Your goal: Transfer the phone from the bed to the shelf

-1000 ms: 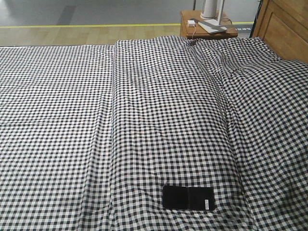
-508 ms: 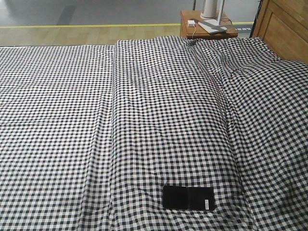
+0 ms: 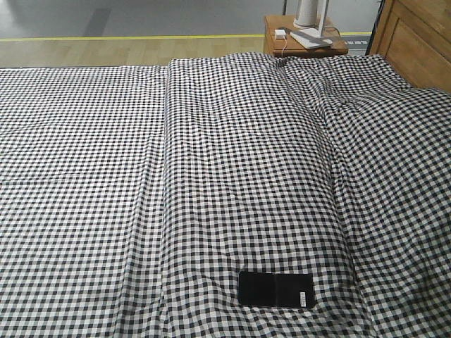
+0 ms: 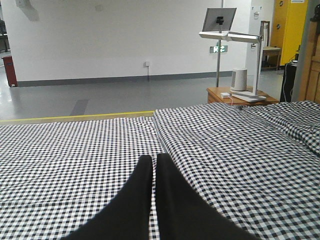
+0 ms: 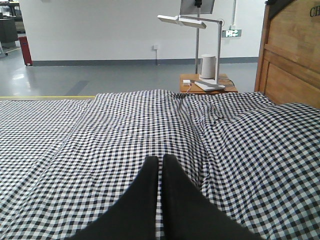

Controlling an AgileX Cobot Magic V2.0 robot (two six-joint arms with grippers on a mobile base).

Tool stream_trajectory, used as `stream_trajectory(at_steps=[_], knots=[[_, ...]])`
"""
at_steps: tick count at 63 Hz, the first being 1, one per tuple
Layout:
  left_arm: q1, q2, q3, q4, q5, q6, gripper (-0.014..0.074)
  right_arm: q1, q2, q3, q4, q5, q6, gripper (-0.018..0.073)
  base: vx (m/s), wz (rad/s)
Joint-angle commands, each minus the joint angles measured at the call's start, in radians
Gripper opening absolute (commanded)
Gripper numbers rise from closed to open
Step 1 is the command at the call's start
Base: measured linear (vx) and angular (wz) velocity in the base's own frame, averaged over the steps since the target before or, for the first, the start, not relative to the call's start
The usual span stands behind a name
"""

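The phone (image 3: 275,289), a flat glossy black slab with a white sticker at its right end, lies on the checked bed (image 3: 232,169) near the front edge, right of centre. No gripper shows in the front view. In the left wrist view my left gripper (image 4: 154,158) is shut, holding nothing, above the checked cloth (image 4: 75,150). In the right wrist view my right gripper (image 5: 160,158) is likewise shut and empty over the bed (image 5: 125,130). Neither wrist view shows the phone. The shelf is in view beyond the bed's far right corner.
The reddish-brown shelf (image 3: 304,41) with a white lamp base and charger stands beyond the bed's far right corner. The wooden headboard (image 3: 416,39) rises at the right. A raised fold of bedding (image 3: 331,105) runs toward the pillows. Grey floor with a yellow line (image 3: 127,37) lies behind.
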Motion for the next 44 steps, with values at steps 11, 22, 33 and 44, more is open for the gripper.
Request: stream_trajectory(at_steps=[11,22,33,44], knots=[[-0.005,-0.007,-0.025,-0.011,-0.07,-0.009,0.0001,0.0,-0.006,0.005,-0.005,-0.132,0.002,-0.0005,0.0,0.0],[-0.005,-0.007,-0.025,-0.011,-0.07,-0.009,0.0001,0.0,-0.006,0.004,-0.005,-0.356,0.002,-0.0005,0.0,0.0],[-0.005,-0.007,-0.025,-0.011,-0.07,-0.009,0.0001,0.0,-0.006,-0.071,-0.006,-0.488,0.001,-0.0005,0.0,0.0],[-0.005,-0.007,-0.025,-0.011,-0.07,-0.009,0.0001,0.0,0.014,-0.255,-0.007,-0.424,-0.059,-0.0005,0.0,0.0]])
